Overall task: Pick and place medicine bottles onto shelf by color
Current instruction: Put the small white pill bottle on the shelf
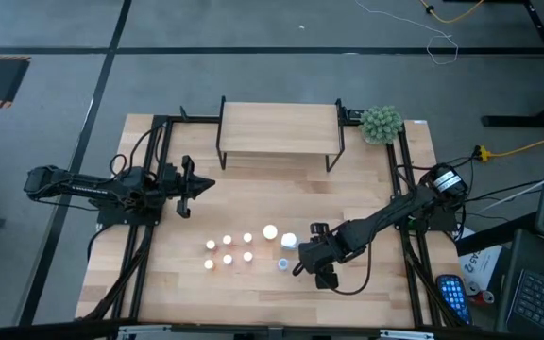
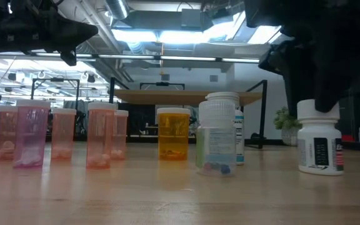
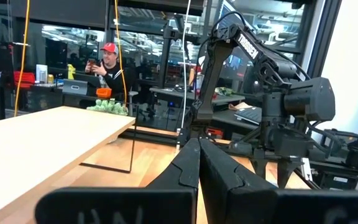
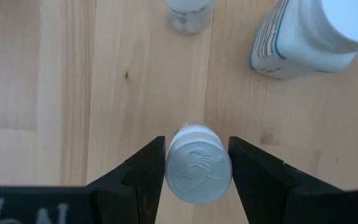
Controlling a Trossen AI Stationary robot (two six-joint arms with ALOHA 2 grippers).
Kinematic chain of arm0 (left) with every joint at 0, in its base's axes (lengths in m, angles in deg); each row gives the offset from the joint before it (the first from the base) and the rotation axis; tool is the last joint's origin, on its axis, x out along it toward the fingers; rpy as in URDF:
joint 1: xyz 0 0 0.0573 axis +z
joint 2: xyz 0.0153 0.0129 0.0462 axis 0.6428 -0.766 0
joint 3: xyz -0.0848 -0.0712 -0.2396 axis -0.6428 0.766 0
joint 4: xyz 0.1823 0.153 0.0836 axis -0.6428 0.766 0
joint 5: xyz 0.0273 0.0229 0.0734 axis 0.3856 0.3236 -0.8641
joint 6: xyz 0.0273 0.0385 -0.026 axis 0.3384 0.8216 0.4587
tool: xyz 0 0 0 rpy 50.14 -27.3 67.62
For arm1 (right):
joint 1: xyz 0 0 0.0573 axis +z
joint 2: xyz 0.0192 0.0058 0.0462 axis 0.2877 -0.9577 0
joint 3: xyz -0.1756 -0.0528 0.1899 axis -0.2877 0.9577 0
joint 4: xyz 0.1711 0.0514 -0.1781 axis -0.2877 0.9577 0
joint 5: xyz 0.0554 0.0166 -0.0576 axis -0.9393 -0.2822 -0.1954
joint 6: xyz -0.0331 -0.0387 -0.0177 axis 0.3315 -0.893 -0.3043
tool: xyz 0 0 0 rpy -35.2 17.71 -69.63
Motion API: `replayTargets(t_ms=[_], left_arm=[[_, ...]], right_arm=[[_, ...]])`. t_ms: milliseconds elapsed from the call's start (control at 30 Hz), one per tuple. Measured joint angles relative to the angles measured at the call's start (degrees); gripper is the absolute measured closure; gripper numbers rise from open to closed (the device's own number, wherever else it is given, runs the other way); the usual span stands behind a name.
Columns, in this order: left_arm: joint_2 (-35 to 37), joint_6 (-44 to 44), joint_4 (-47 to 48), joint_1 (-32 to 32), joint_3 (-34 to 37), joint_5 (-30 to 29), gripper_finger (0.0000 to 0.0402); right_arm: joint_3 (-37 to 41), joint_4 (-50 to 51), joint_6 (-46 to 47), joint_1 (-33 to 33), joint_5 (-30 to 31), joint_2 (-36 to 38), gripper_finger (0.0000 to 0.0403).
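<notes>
The desk (image 1: 366, 198) carries the shelf (image 1: 279, 128) at its far edge. In front of the shelf stand the medicine bottles (image 1: 247, 239), upright in a loose cluster. The left hand (image 1: 185, 186) waits clenched and empty, left of the shelf. The right hand (image 4: 196, 163) grasps a white-capped bottle (image 4: 197, 165) between its fingers, at the cluster's right end.

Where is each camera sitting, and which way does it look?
High view: above the table, looking straight down; both arms, the shelf.
Low view: at tabletop height, looking across; medicine bottles in a row, dark arm parts overhead.
Left wrist view: looks past the shut left gripper toward the right arm.
Right wrist view: looks down; right gripper around a white-capped bottle.
Shared: high and low views both show the green plant ball.
</notes>
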Motion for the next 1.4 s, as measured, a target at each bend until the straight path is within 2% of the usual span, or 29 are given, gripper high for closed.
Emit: replayTargets(t_ms=[200, 400, 700, 933, 1200, 1400], left_arm=[[0.0, 0.0, 0.0, 0.0, 0.0, 0.0, 0.0401], [0.0, 0.0, 0.0, 0.0, 0.0, 0.0, 0.0401], [0.0, 0.0, 0.0, 0.0, 0.0, 0.0, 0.0401], [0.0, 0.0, 0.0, 0.0, 0.0, 0.0, 0.0401], [0.0, 0.0, 0.0, 0.0, 0.0, 0.0, 0.0401], [0.0, -0.1, 0.0, 0.0, 0.0, 0.0, 0.0401]], right_arm=[[0.0, 1.7, 0.2, 0.0, 0.0, 0.0, 0.0228], [-0.1, 3.2, 2.6, 0.0, 0.0, 0.0, 0.0248], [-1.1, 4.3, 2.6, 0.0, -0.1, -0.2, 0.0246], [-8.8, 13.4, 0.0, -0.2, 1.1, -0.2, 0.0247], [-19.6, 22.9, -5.7, -1.0, 9.9, -0.2, 0.0246], [-26.9, 25.0, -15.4, -5.8, 13.9, -0.1, 0.0246]])
